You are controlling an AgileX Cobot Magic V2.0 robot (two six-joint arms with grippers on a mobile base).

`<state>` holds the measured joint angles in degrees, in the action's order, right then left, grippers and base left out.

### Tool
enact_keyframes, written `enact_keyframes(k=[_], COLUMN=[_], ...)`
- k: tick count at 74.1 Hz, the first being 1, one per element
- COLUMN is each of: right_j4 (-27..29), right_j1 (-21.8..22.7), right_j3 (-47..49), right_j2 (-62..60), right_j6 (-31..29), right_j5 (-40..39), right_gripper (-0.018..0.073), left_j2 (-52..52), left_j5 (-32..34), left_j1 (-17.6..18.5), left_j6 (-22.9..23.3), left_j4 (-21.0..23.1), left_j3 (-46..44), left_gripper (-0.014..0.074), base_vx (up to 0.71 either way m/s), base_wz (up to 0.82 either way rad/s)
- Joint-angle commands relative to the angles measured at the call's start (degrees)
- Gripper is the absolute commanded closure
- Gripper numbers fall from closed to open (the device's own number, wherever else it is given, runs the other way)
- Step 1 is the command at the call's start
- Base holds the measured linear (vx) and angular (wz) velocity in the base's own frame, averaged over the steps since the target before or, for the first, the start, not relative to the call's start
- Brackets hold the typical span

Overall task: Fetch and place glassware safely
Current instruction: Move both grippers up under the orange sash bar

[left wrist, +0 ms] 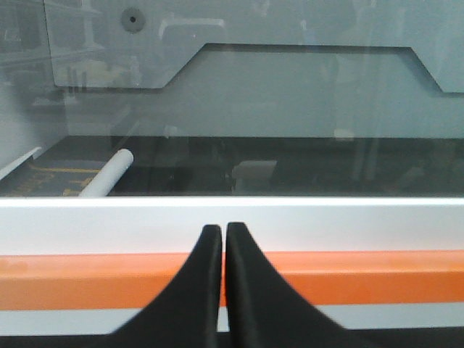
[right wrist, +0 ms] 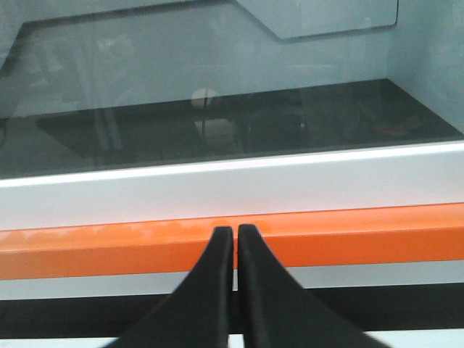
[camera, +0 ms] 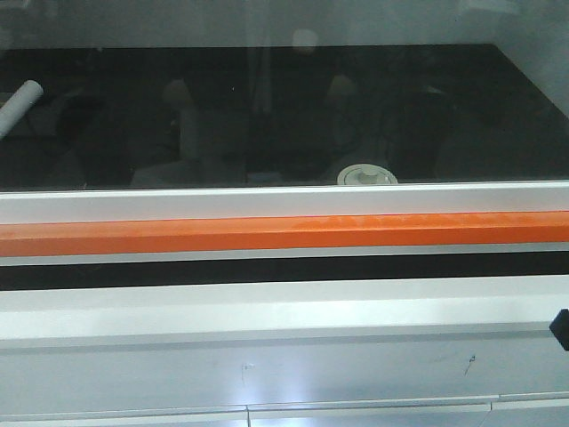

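Glass jar [camera: 366, 174]: front view, it sits on the black floor [camera: 267, 107] of a glass-fronted enclosure, right of centre, hard against the front edge. Only the round white lid [camera: 366, 171] with its raised centre shows. The body is cut off by the white rail [camera: 267, 203] below it, so I can't tell the contents. Lid is on. White tube [camera: 20, 107] lies tilted at the far left of the same floor, well apart from the jar. Under the white rail runs an orange strip [camera: 267, 233], then a black band and more white panel. Reflections cover the glass. Only a black bit of my right claw shows in this view, at the right edge.

Left wrist view: my left claw [left wrist: 223, 239] is closed, black fingers [left wrist: 203, 290] pressed tip to tip, nothing between them. It points at the white rail [left wrist: 326, 225] and orange strip [left wrist: 362, 279] and is outside the enclosure. Behind the glass, the white tube [left wrist: 109, 172] lies at the left on the dark floor. A pale blurred shape [left wrist: 254, 170] sits near centre, too faint to say whether it's the jar.

Right wrist view: my right claw [right wrist: 235, 239] is also closed and empty, fingers [right wrist: 210, 290] all but touching. It faces the orange strip [right wrist: 362, 235] with the white rail [right wrist: 326, 185] above it. Past the glass the black floor [right wrist: 348, 116] holds a pale smudge [right wrist: 214, 130] left of centre, which I can't identify. The jar is well apart from both claws and untouched.
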<state>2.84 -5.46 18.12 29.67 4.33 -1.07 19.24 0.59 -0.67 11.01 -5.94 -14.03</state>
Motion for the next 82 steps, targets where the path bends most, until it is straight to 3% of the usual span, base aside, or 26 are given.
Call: enact_keyframes(k=[1,25,49,69,82], right_j4=[-0.5,-0.5,-0.5,3.4,5.3], right_j1=[-0.1,-0.1,-4.2,-4.2,-4.2], right_j3=[2.0,1.9,1.8,-9.6,-10.0], right_j2=[2.3,8.3,13.6,19.5,24.7], right_j6=[-0.9,-5.9,-8.4,-6.6,-6.6], right_j5=[-5.6,-6.8,-9.9,-33.0,-36.9], right_gripper=[0.056,0.056,0.056,0.056,0.056], left_j2=[0.8,9.4,19.1,24.4,28.4], left_j5=[6.3,2.6,19.9,21.8,25.0], left_j1=[0.5,0.5,0.5,0.5,0.5], left_j6=[0.7,2.2,2.2,1.5,0.5], left_j4=[0.1,0.1,0.1,0.1,0.1], left_j3=[-2.0,-0.8,7.3,7.3,7.3], left_gripper=[0.0603,0.0603,0.0603,0.0603,0.0603], base_vx=[0.0,0.0,0.0,0.0,0.0], base_wz=[0.0,0.0,0.0,0.0,0.0])
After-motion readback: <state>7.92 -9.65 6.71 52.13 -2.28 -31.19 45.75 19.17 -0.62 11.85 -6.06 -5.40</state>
